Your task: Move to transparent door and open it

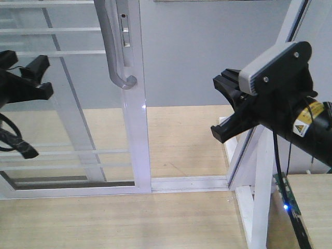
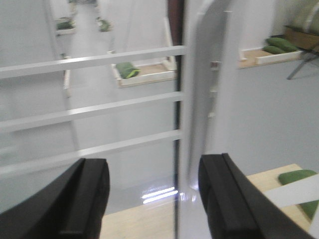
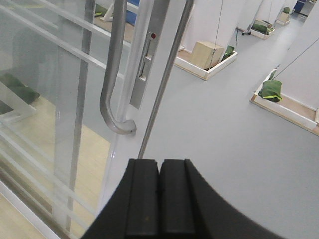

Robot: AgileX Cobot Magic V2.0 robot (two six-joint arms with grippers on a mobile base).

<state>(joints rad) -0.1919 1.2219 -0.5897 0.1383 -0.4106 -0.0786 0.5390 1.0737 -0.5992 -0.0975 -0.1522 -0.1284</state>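
The transparent door [image 1: 78,104] stands at the left, clear glass in a white frame with thin silver bars. Its long grey curved pull handle [image 1: 115,52] hangs near the frame's right edge. My left gripper [image 1: 42,78] is open in front of the glass, left of the handle. In the left wrist view its fingers [image 2: 87,199] are spread, with the blurred handle [image 2: 199,99] and bars [image 2: 99,62] just beyond. My right gripper [image 1: 224,106] is shut and empty, right of the door's edge. The right wrist view shows its shut tips [image 3: 159,172] below and right of the handle [image 3: 112,74].
A white slanted frame post with a wooden brace [image 1: 259,171] stands at the right, close under my right arm. A white floor track [image 1: 187,182] runs between door and post. Boxes and green bags [image 3: 271,89] lie on low platforms far beyond.
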